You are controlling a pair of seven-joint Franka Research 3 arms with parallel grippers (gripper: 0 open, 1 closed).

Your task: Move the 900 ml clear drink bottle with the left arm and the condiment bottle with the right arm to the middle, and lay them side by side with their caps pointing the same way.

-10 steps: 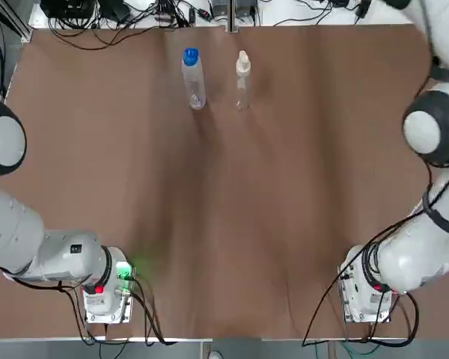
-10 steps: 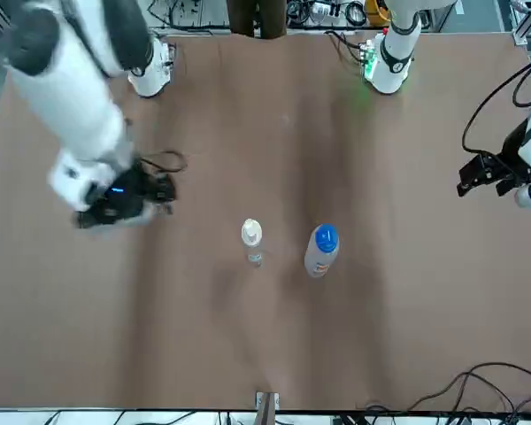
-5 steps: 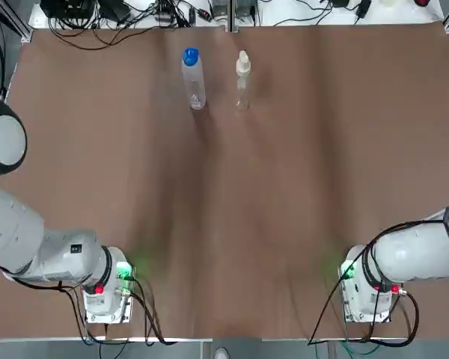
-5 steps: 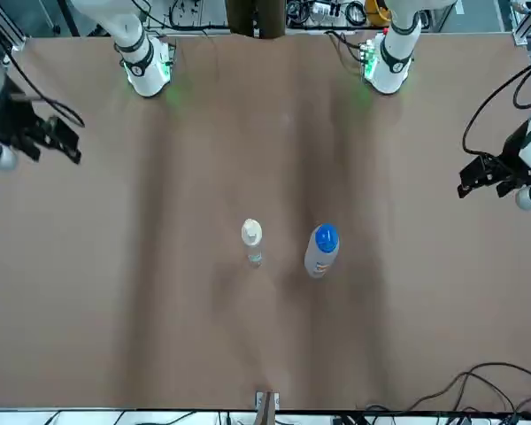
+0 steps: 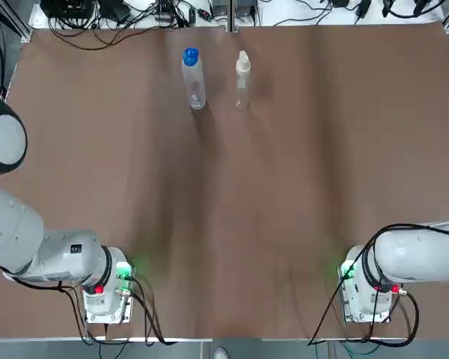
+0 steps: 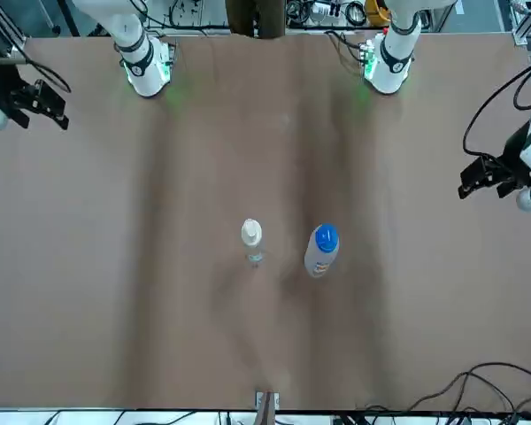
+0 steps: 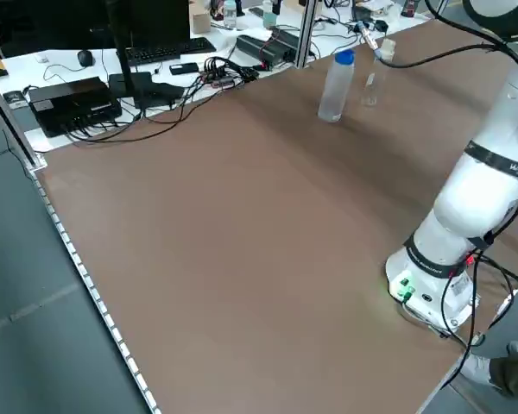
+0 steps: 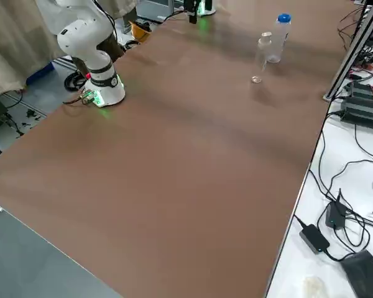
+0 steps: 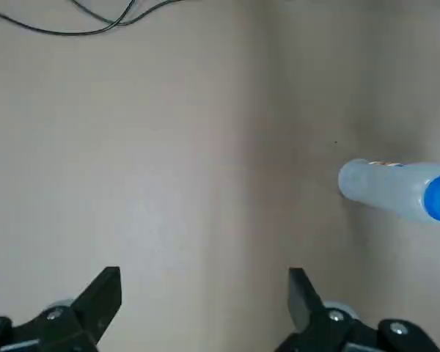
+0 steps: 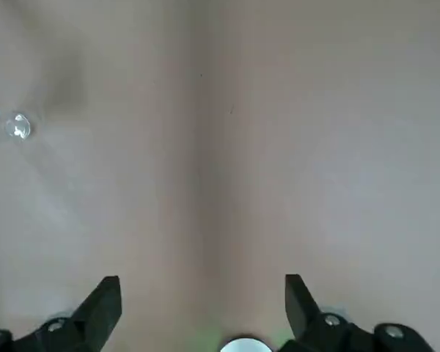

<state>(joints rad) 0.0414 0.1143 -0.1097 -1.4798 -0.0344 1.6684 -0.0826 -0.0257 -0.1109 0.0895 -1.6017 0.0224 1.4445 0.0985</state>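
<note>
Right arm [image 5: 423, 254] has swung clear off to the right; right pincer [image 10: 202, 281] and left pincer [image 9: 205, 277] both wide, empty. Clear drink bottle [image 5: 192, 78] and condiment bottle [image 5: 242, 81] stand upright, far-middle of the bench [image 5: 284, 187]. Reach-and-grasp comes next, I reckon.

Robotics lab: brown table [image 5: 247, 217], tangled cables [image 5: 90, 36], keyboard [image 7: 160, 53] alongside.

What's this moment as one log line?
left pincer: open, empty, far left | right pincer: open, empty, far right | drink bottle: upright, untouched | condiment bottle: upright beside it

Drink bottle [image 5: 193, 81] beside condiment bottle [image 5: 242, 78] (apart).
</note>
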